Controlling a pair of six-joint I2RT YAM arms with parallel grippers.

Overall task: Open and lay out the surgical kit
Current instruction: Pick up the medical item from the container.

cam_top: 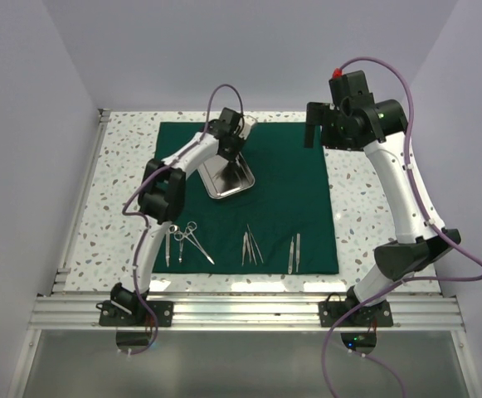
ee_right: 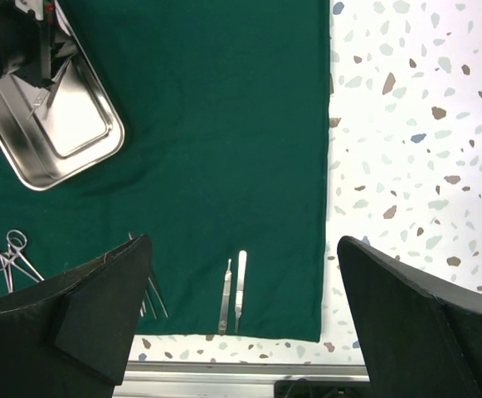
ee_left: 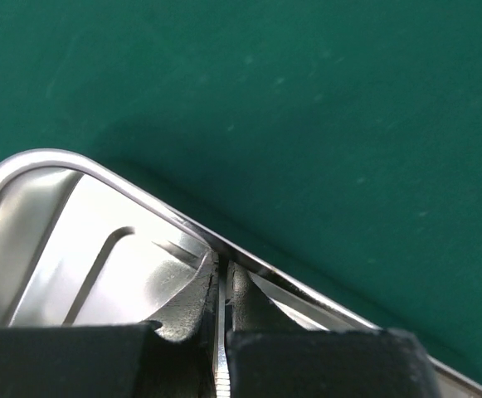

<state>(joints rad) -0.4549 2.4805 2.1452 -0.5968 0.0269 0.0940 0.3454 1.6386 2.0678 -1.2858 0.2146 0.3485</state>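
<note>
The dark green cloth [cam_top: 282,191] lies spread flat on the table. The steel tray [cam_top: 231,178] sits on its back left part. My left gripper [cam_top: 229,148] is shut on a slim steel tool over the tray; in the left wrist view the fingers [ee_left: 249,298] pinch its ridged metal between them. Scissors and forceps [cam_top: 184,240], tweezers [cam_top: 251,247] and two slim steel handles [cam_top: 294,253] lie in a row along the cloth's near edge. My right gripper [cam_top: 311,133] hangs open and empty above the cloth's back right corner, and its wrist view [ee_right: 242,240] looks down on the handles [ee_right: 234,290].
Speckled white tabletop [ee_right: 415,166] borders the cloth on the right. A metal rail [cam_top: 241,311] runs along the near edge, with white walls around the table.
</note>
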